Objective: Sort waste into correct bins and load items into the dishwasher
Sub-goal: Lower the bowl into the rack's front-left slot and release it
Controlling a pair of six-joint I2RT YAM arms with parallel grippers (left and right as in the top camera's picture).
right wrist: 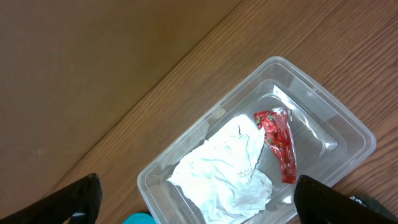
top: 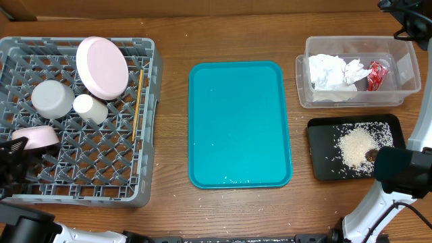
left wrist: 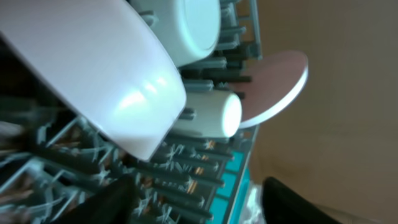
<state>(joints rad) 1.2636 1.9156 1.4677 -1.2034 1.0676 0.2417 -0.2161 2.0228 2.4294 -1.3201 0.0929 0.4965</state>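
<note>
- Overhead: I look straight down from high up on the whole table (top: 169, 216), with the grey dish rack (top: 101, 155) at left and the clear tub (top: 403, 71) at right.
- Left wrist: I sit very close, slanting along the rack's lattice, which overhead also shows.
- Right wrist: I look down from higher up onto the tub, which overhead also shows.

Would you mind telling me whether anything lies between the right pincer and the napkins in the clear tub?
Nothing visible does. The right pincer hangs open, facing the lidless clear tub, and the napkins and red wrapper lie exposed inside it.
</note>
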